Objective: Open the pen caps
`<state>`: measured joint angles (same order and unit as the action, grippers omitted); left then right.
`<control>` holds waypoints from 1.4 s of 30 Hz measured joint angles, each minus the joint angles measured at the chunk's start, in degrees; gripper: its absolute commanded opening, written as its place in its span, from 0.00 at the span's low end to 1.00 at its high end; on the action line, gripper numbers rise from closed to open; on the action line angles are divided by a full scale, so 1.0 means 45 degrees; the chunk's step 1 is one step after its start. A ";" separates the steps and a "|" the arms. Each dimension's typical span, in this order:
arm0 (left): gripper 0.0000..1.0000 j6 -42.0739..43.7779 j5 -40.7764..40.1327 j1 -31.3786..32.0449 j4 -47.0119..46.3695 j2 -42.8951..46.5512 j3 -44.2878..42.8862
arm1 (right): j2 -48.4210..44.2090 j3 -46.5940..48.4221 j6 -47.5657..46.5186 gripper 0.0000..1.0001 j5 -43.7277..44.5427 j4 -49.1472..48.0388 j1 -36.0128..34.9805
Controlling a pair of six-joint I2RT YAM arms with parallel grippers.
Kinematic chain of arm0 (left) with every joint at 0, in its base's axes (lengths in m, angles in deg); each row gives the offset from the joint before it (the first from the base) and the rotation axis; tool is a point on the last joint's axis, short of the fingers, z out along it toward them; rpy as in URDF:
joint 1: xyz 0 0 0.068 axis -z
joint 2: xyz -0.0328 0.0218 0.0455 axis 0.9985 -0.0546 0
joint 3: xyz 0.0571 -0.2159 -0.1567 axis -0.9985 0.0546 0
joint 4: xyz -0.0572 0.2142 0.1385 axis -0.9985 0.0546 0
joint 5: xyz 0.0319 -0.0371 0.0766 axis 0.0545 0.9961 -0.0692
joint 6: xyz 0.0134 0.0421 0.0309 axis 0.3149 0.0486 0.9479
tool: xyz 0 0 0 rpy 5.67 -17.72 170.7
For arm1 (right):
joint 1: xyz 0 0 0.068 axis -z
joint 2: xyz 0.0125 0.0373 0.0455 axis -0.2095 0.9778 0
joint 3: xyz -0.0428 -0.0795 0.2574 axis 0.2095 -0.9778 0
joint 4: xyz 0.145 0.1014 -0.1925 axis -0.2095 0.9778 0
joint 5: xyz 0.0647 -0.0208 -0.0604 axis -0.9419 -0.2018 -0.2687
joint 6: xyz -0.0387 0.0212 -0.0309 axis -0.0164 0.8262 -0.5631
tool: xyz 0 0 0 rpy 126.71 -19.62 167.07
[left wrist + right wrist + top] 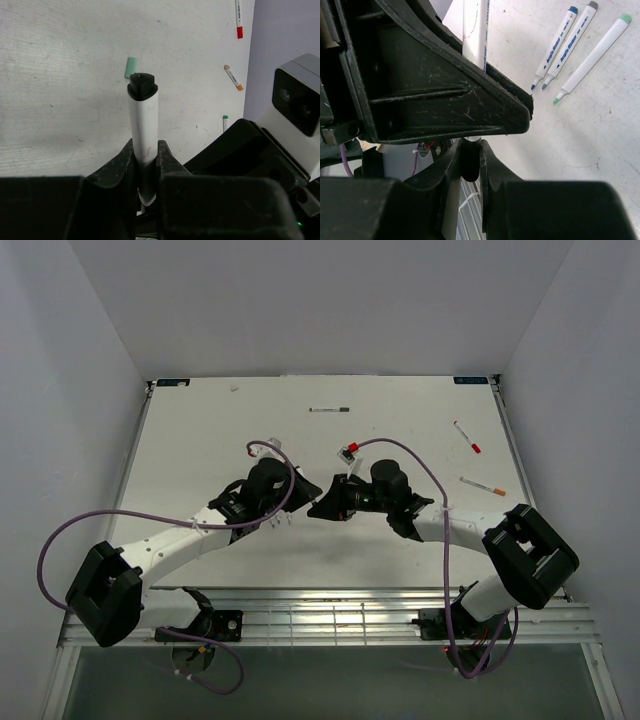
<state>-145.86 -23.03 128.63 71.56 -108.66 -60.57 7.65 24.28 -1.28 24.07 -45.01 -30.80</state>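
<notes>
A white pen barrel (144,130) with a black tail end (142,85) stands between the fingers of my left gripper (145,146), which is shut on it. In the right wrist view the same barrel (474,35) runs down behind the left gripper's finger (440,95). Its lower end carries a black pen cap (470,162), and my right gripper (470,147) is shut on that cap. From above, the two grippers meet at mid-table, left (303,500) and right (333,503). A loose green cap (131,67) lies on the table.
Three uncapped pens, blue (555,47), grey (569,44) and green (592,50), lie side by side. A green-ended pen (330,409), a red-capped pen (467,436) and an orange-capped pen (483,486) lie at the back and right. White walls enclose the table (200,440).
</notes>
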 measured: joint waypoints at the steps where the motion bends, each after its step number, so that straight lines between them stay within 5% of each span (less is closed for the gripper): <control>1: 0.01 0.0068 0.0015 0.0039 -0.0010 -0.0010 -0.0034 | 0.0000 -0.0034 0.0000 0.08 -0.0005 0.0000 0.0000; 9: 0.00 0.0384 -0.0257 0.0102 0.1229 -0.0656 -0.0918 | -0.0311 0.0384 -0.1127 0.08 0.1583 0.1676 -0.0559; 16: 0.00 0.0879 -0.0583 0.0005 0.2385 -0.1656 -0.2069 | -0.0267 0.2987 -0.3264 0.08 0.8937 0.6892 -0.3133; 20: 0.00 0.0884 -0.0296 -0.0087 0.1972 -0.1671 -0.2069 | -0.0316 0.3356 -0.3016 0.08 1.0817 0.7621 -0.3589; 23: 0.00 0.0928 -0.0073 -0.0087 0.1768 -0.1666 -0.2064 | -0.0758 0.2691 -0.3541 0.08 1.0054 0.6907 -0.3332; 27: 0.00 0.1083 0.0204 0.0073 0.2113 -0.1622 -0.2025 | -0.1423 0.0928 -0.3920 0.08 0.6460 0.4653 -0.2312; 36: 0.00 0.1438 -0.0408 -0.0714 0.1817 -0.0389 -0.1564 | -0.1263 -0.1773 -0.0976 0.08 -0.1326 -0.1588 -0.1535; 42: 0.00 0.1642 -0.0801 -0.0894 0.2424 -0.0432 -0.1700 | -0.2035 -0.1540 -0.1452 0.08 -0.0010 0.0219 -0.1433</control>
<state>-138.47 -26.64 124.61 82.47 -110.61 -68.22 -1.51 17.35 -7.82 24.03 -44.02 -37.25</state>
